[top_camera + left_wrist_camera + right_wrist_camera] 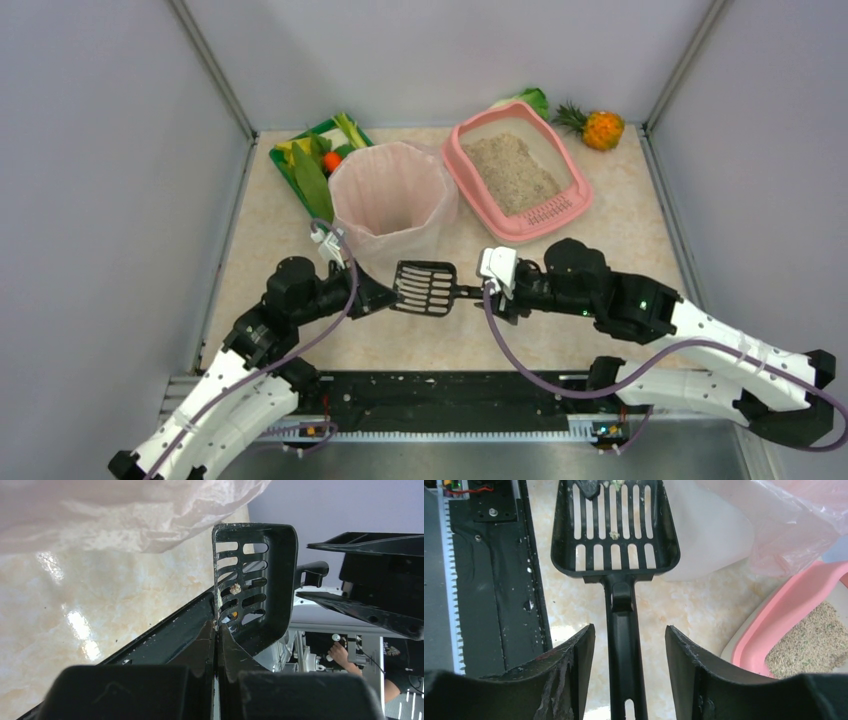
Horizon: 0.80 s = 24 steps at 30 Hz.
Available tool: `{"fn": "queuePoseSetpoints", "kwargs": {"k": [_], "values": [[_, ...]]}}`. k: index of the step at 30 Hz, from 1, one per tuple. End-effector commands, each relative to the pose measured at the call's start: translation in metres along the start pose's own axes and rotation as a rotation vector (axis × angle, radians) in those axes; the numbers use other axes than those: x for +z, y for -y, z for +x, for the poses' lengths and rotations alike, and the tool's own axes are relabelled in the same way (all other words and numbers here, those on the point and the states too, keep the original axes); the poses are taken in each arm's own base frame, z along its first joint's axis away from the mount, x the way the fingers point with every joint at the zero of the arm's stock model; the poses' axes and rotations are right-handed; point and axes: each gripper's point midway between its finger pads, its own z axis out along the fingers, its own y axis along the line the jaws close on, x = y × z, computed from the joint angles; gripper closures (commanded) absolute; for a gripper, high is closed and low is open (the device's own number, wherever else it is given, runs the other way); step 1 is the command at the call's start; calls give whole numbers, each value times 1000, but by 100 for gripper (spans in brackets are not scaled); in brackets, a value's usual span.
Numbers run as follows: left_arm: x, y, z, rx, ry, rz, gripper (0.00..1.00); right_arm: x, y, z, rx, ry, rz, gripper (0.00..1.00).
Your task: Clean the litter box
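Grey walls box in a beige marbled desk (pixel 620 230). At the far left there's a green tray (pixel 283 170) of veg, then a bin (pixel 390 235) with a pink liner right beside it. Just near of the bin, mid-desk, is a black slotted scoop (pixel 425 287). The left tool (pixel 388 292) is pinched tight on the thin rim at the scoop's left end, its fingers basically together. The right tool (pixel 476 291) is partway open around the handle, one finger each side with a gap on both, so it's not gripping anything. A few crumbs of litter are stuck on the slats.

The pink litter box (pixel 515 232) sits far right on the desk, just beside the bin. It's beyond the right tool and apart from both tools, slotted lip on the near end, grey-beige litter (pixel 515 170) inside. There's a pineapple (pixel 603 130) in the far right corner.
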Motion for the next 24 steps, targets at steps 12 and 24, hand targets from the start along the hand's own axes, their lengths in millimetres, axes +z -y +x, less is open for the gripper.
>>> {"fn": "queuePoseSetpoints", "kwargs": {"k": [12,24], "values": [[-8,34,-9,12,30,125,100,-7,1,0,-5,23,20,45],[-10,36,-9,15,36,127,100,-9,6,-7,-10,36,42,98]]}}
